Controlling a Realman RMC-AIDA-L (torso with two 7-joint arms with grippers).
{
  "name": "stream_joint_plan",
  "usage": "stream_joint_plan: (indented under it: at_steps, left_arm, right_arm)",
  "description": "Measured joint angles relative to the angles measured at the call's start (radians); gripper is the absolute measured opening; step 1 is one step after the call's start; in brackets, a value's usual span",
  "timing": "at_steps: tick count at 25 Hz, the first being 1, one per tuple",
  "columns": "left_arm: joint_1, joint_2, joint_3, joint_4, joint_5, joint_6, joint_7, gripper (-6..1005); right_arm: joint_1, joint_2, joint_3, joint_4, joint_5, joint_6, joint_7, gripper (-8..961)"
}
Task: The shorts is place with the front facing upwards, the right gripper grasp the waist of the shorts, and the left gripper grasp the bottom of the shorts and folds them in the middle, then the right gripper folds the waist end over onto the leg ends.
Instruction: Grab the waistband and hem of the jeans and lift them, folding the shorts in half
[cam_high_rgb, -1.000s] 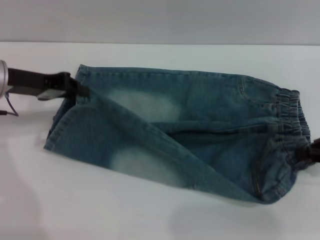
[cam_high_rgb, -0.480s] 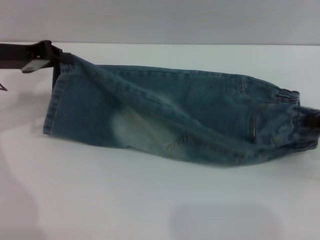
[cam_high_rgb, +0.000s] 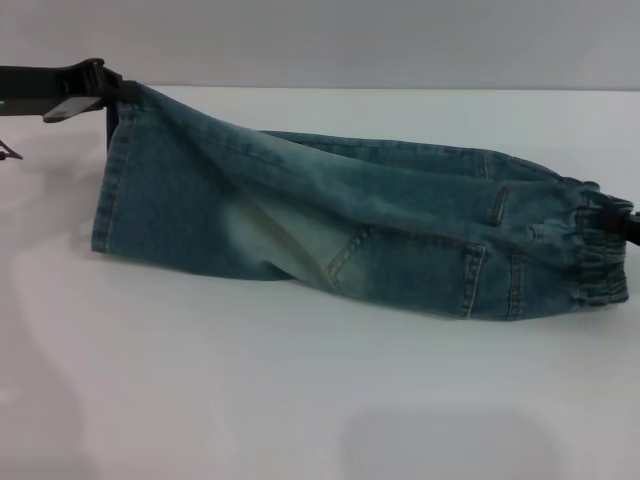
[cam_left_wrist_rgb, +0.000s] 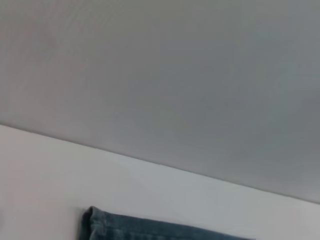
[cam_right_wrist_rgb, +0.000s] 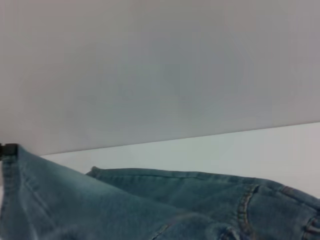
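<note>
The denim shorts (cam_high_rgb: 330, 235) stretch across the white table (cam_high_rgb: 300, 400), folded lengthwise so a back pocket shows on top. My left gripper (cam_high_rgb: 112, 92) is shut on the bottom of the shorts (cam_high_rgb: 108, 190) at the far left and holds that hem corner lifted. My right gripper (cam_high_rgb: 628, 225) shows only as a dark tip at the right edge, shut on the waist of the shorts (cam_high_rgb: 598, 250). The right wrist view shows the raised denim (cam_right_wrist_rgb: 125, 205) and the far left gripper (cam_right_wrist_rgb: 9, 149). In the left wrist view a hem corner (cam_left_wrist_rgb: 100, 222) lies on the table.
A grey wall (cam_high_rgb: 320, 40) stands behind the table's far edge. Bare white table surface lies in front of the shorts, with a faint shadow near the bottom.
The near half of the shorts has swung up and over toward the far side; a back pocket now faces up. The left gripper rose from mid-left to the upper left.
</note>
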Motion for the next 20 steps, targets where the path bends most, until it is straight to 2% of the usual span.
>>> stream_joint_plan:
  at_steps: [6, 11, 17, 20]
  left_arm:
    - [-0.009, -0.020, 0.096, 0.002, 0.005, -0.072, 0.001, 23]
    - [-0.011, -0.034, 0.137, 0.004, 0.010, -0.143, 0.001, 26]
    - [-0.002, -0.039, 0.192, 0.003, 0.010, -0.226, 0.001, 32]
    - [0.001, -0.040, 0.215, -0.003, 0.012, -0.263, 0.001, 35]
  right_arm:
    - [0.028, 0.029, 0.007, -0.001, 0.023, 0.099, -0.037, 6]
    - [0.036, 0.031, 0.007, 0.002, 0.076, 0.144, -0.068, 6]
    - [0.040, 0.031, 0.008, 0.012, 0.098, 0.174, -0.080, 7]
    - [0.040, 0.038, 0.008, 0.015, 0.098, 0.202, -0.081, 7]
